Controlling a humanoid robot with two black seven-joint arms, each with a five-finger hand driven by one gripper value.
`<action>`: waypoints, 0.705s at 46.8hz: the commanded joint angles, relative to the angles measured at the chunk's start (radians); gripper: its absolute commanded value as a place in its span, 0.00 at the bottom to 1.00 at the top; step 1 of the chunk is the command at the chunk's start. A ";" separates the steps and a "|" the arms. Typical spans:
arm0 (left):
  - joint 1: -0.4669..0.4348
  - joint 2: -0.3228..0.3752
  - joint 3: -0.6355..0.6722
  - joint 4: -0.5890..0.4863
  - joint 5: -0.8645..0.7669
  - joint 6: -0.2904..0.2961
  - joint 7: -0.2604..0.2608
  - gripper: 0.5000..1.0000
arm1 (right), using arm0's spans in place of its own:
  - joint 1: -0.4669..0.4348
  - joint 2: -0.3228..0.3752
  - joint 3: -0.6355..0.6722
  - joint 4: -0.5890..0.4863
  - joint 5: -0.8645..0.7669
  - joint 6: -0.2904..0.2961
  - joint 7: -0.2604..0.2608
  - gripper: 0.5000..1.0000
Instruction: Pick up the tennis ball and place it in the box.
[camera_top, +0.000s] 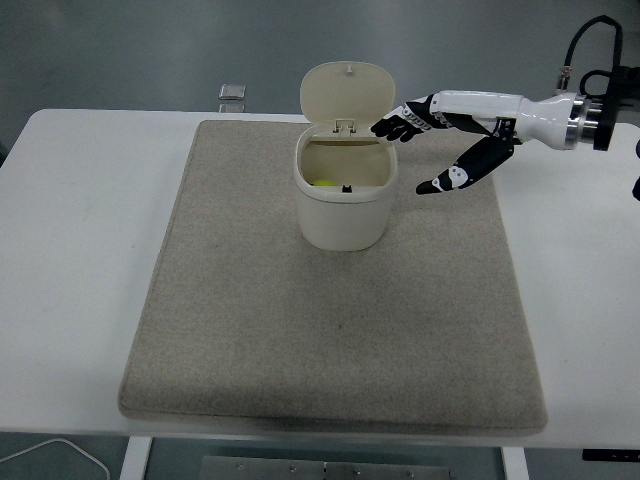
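Observation:
A cream box (343, 215) with its hinged lid (347, 90) standing open sits on the grey mat. Only a small yellow-green sliver of the tennis ball (323, 183) shows deep inside it, near the front wall. My right hand (415, 152) hovers just right of the box's rim, fingers spread and holding nothing, thumb hanging lower. The right arm comes in from the right edge. No left arm shows.
The grey mat (330, 350) covers most of the white table (80, 250). A small grey square object (232, 92) lies at the table's far edge behind the mat. A white cable (50, 455) shows at the bottom left.

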 joint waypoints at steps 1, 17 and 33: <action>0.000 0.000 0.000 0.000 0.000 0.000 0.000 0.98 | -0.001 -0.026 0.000 0.000 0.027 0.037 -0.002 0.81; 0.001 0.000 0.000 0.000 0.000 0.000 0.000 0.98 | -0.055 -0.040 0.000 -0.061 0.355 0.016 -0.168 0.81; 0.001 0.000 0.000 0.000 0.000 0.000 0.000 0.98 | -0.130 -0.004 -0.002 -0.106 0.654 -0.179 -0.189 0.81</action>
